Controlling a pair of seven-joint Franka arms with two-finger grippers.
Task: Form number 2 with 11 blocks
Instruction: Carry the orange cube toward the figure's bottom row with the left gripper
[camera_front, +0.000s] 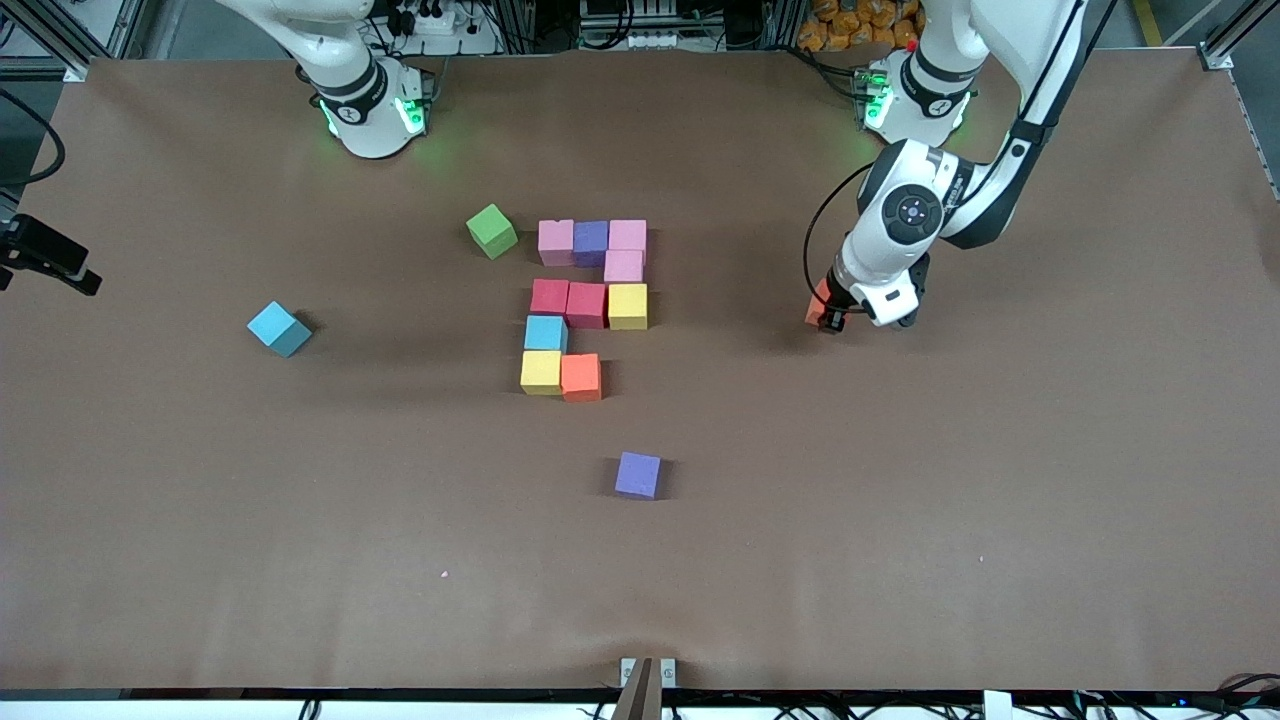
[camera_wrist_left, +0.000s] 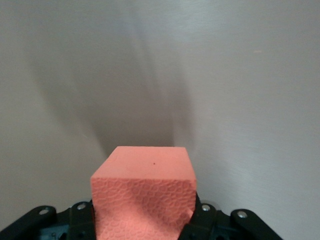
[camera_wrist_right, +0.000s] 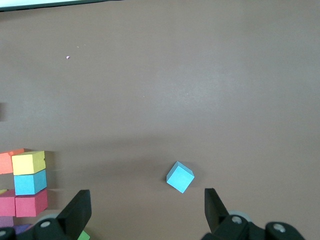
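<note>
Left gripper (camera_front: 828, 318): low over the table toward the left arm's end, well apart from the number 2 (camera_front: 588, 308); jaws closed on an orange block (camera_wrist_left: 145, 192), which sits squarely between the fingers with its upper face clear of them. Right gripper (camera_wrist_right: 145, 210): arm waits near its base; jaws spread wide, holding nothing, with a loose light blue cube (camera_wrist_right: 180, 177) lying on the table just ahead of the gap between them. The number 2, partly built: pink-purple-pink top row, one pink below, red-red-yellow row, one light blue, then yellow and orange touching in the bottom row. Loose items: green cube (camera_front: 492, 231) beside the top row; purple cube (camera_front: 638, 475) nearer the front camera than the bottom row.
</note>
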